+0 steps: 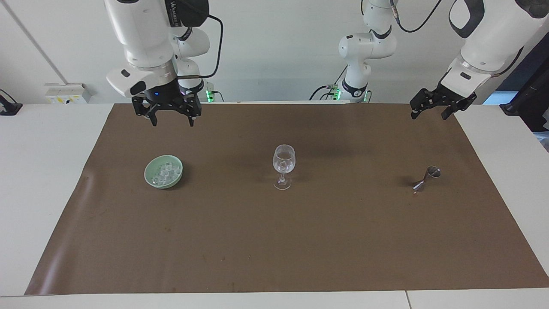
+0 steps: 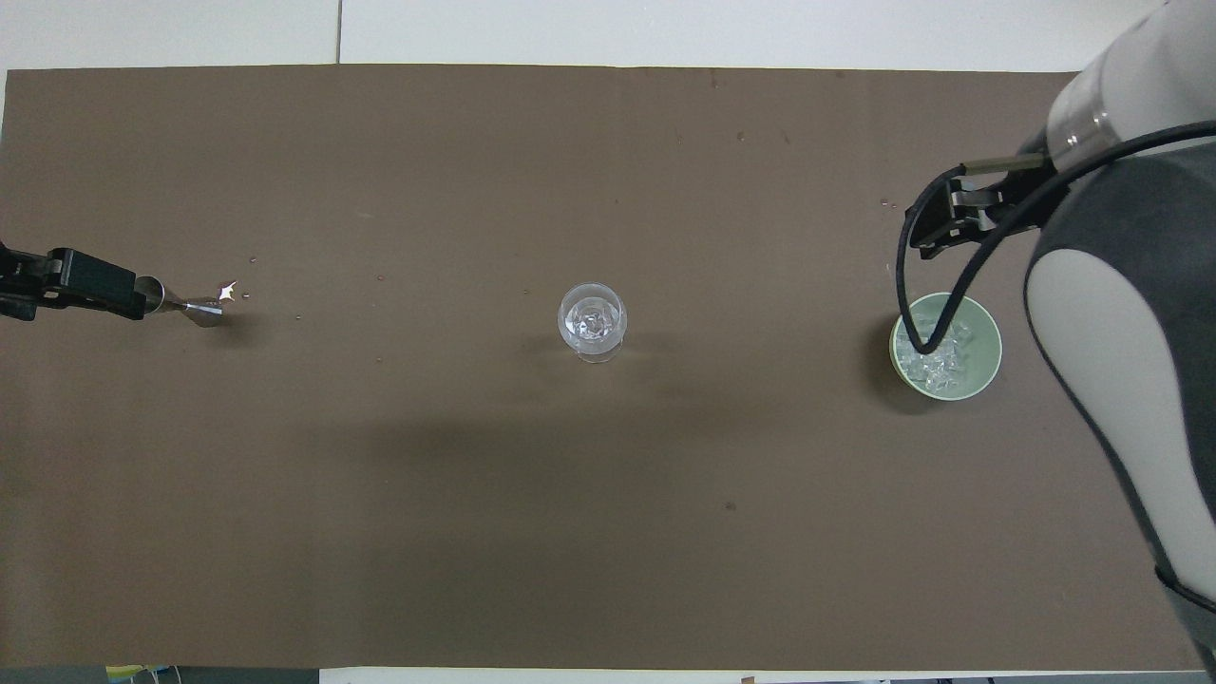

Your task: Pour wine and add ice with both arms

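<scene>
A clear wine glass (image 1: 284, 165) stands upright mid-mat with ice (image 1: 283, 163) in its bowl; it also shows in the overhead view (image 2: 591, 321). A pale green bowl (image 1: 150, 178) holds several ice cubes (image 1: 165, 173) toward the right arm's end, and shows from overhead (image 2: 988, 366) with its ice (image 2: 936, 353). My right gripper (image 1: 170, 116) is open and empty, raised high over the mat by the bowl. My left gripper (image 1: 430, 110) is open and empty, waiting in the air over the mat's left-arm end; its tip shows from overhead (image 2: 90, 283).
A small metal jigger (image 1: 426, 178) stands upright on the brown mat (image 1: 274, 240) toward the left arm's end; it shows from overhead (image 2: 185, 305) beside the left gripper's tip. The right arm's cable (image 2: 902, 285) hangs over the bowl from overhead.
</scene>
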Robot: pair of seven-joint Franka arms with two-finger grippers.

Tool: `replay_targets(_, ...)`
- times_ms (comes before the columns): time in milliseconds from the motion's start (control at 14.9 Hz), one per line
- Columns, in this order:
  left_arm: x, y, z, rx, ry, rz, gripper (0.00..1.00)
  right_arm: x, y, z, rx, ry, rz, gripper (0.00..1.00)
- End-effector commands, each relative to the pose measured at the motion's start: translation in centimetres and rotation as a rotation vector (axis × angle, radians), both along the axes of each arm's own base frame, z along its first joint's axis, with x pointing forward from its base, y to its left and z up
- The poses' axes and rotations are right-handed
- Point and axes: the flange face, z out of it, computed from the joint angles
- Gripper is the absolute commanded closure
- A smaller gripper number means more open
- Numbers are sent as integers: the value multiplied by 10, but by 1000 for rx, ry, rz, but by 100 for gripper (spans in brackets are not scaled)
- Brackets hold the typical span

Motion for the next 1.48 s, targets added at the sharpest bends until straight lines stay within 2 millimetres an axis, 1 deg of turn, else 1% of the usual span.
replay_targets(0, -5, 2, 0, 16, -13, -10, 0, -8, -20, -1, -8, 37, -11, 0)
replay_targets(135, -5, 2, 0, 16, -13, -10, 0, -10, -33, -1, -8, 65, -10, 0)
replay_targets(202, -5, 2, 0, 16, -13, -10, 0, -16, -36, 5, -6, 54, -3, 0)
replay_targets(269, -5, 2, 0, 16, -13, -10, 0, -25, -39, 0, -9, 55, -5, 0)
replay_targets(337, -5, 2, 0, 16, -13, -10, 0, -39, -43, 0, -7, 36, -4, 0)
replay_targets(404, -5, 2, 0, 16, -13, -10, 0, -43, -58, -4, -7, 42, -26, 0)
replay_targets(471, -5, 2, 0, 16, -13, -10, 0, -42, -75, -4, 0, 46, -44, 0)
replay_targets(606, -5, 2, 0, 16, -13, -10, 0, -39, -84, -5, 24, 44, -50, 0)
replay_targets(808, -5, 2, 0, 16, -13, -10, 0, -35, -88, -11, 27, 54, -56, 0)
replay_targets(942, -5, 2, 0, 16, -13, -10, 0, -31, -89, -12, 26, 41, -56, 0)
replay_targets(1144, -5, 2, 0, 16, -13, -10, 0, -30, -91, -12, 29, 38, -59, 0)
replay_targets(1279, -5, 2, 0, 16, -13, -10, 0, -30, -101, -13, 46, 40, -81, 0)
replay_targets(1413, -5, 2, 0, 16, -13, -10, 0, -30, -103, -13, 59, 37, -87, 0)
